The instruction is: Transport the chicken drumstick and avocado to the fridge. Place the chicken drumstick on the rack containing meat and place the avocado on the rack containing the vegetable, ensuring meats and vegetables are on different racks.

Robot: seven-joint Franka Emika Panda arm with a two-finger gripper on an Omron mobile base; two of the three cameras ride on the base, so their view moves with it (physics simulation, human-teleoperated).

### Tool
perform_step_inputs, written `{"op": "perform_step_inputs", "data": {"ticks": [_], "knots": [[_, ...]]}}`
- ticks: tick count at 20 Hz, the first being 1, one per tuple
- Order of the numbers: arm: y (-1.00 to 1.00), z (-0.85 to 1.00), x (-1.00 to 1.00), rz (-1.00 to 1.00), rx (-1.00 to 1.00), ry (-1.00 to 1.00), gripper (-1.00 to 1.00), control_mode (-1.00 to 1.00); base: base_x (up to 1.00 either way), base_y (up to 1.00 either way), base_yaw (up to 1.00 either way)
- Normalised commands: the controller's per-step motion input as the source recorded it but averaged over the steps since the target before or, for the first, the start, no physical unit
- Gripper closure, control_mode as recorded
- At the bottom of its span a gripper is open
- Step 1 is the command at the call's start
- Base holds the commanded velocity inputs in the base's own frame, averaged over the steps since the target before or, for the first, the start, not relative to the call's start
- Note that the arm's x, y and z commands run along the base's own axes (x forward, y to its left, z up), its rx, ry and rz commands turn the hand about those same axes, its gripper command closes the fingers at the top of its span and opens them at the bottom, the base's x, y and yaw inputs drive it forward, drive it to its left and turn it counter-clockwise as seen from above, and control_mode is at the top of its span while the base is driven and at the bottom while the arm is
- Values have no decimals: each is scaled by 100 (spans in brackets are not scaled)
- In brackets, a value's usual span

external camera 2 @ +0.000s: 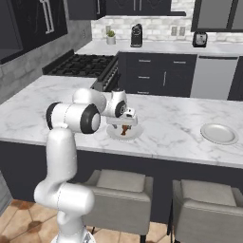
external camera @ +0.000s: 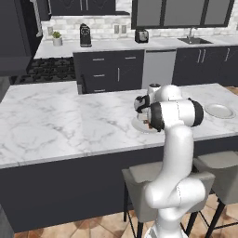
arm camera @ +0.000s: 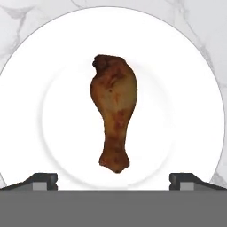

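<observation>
The 2-finger tool (arm camera: 113, 178) hangs spread to its widest and empty, its tips either side of the bone end of the dark-brown cooked chicken drumstick (arm camera: 114, 113), probably so they can drop astride it. The drumstick lies centred on a round white plate (arm camera: 190, 75) on the white marble counter (external camera 2: 175, 118). Farther right sits a 2nd, bare plate (external camera 2: 219, 134).

Place: a home kitchen.
Evidence: white marble island tabletop (external camera: 56, 121), black gas stove (external camera 2: 83, 64), dark cabinets (external camera: 109, 69), steel sink (external camera: 195, 41), grey padded stools (external camera 2: 118, 190).
</observation>
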Motion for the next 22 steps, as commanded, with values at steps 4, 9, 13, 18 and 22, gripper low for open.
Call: {"op": "perform_step_inputs", "data": {"ticks": [4, 9, 13, 18, 22], "knots": [[0, -33, 28, -3, 0, 6, -100, -100, 0, 0, 0], [0, -33, 22, -3, 0, 4, -100, -100, 0, 0, 0], [0, -33, 21, -3, 0, 4, -100, -100, 0, 0, 0], [0, -39, 9, 0, 0, 12, 100, -100, 0, 0, 0], [0, -36, 0, 0, 0, 11, 100, -100, 0, 0, 0]]}}
